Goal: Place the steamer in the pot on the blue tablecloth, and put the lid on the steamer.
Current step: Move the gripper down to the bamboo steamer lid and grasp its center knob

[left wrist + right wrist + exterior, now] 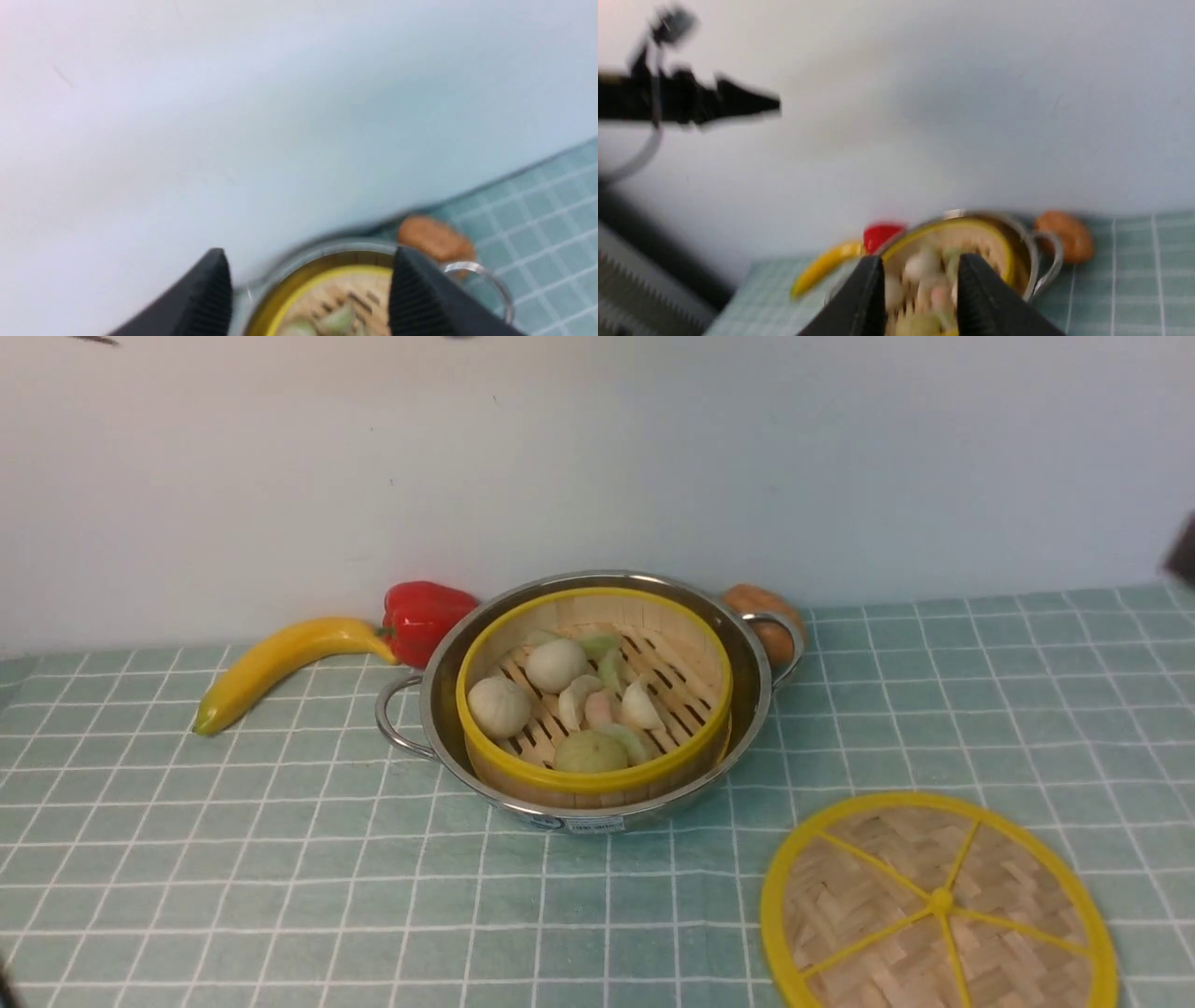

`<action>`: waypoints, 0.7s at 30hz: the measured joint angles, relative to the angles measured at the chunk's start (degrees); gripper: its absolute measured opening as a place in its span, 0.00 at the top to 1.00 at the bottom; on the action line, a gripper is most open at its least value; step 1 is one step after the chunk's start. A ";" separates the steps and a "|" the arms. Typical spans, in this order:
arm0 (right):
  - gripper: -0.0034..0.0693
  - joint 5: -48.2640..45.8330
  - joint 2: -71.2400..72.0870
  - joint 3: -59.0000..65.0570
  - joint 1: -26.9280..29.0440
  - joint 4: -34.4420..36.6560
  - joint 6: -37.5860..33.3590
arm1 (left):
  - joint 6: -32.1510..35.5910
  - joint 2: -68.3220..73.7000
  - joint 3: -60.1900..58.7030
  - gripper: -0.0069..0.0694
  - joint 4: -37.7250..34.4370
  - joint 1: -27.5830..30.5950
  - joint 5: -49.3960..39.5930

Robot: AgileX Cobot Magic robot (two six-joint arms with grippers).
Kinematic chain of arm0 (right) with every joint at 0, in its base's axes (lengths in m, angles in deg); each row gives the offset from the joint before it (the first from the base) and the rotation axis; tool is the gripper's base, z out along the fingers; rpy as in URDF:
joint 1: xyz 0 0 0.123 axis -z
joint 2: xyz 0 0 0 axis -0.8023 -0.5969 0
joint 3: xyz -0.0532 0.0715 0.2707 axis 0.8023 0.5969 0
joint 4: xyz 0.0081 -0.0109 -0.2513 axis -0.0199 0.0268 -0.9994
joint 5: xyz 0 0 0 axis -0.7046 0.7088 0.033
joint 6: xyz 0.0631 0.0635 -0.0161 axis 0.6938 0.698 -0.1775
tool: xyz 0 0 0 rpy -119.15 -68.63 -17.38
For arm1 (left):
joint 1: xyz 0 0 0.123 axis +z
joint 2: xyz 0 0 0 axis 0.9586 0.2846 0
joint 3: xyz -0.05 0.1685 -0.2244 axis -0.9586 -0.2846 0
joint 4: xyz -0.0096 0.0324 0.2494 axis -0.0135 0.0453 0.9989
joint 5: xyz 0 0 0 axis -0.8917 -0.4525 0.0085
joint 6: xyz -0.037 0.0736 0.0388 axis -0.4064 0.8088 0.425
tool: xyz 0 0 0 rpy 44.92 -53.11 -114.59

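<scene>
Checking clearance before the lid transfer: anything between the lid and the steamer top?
Nothing visible stands in the way. The lid lies flat on the blue tablecloth, front-right of the pot, with only cloth between them. The steamer is open on top; the potato sits behind the pot, off that path.

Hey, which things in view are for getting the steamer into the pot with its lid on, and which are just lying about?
For the job:
- bamboo steamer with toy buns and dumplings
- stainless-steel pot
- woven bamboo lid
- blue tablecloth

Just lying about:
- banana
- red bell pepper
- brown potato-like item behind the pot's handle
</scene>
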 joint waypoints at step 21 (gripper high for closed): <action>0.62 -15.88 -34.52 -9.95 -1.82 -26.57 8.66 | 6.73 -59.19 -58.28 0.94 8.40 0.00 5.44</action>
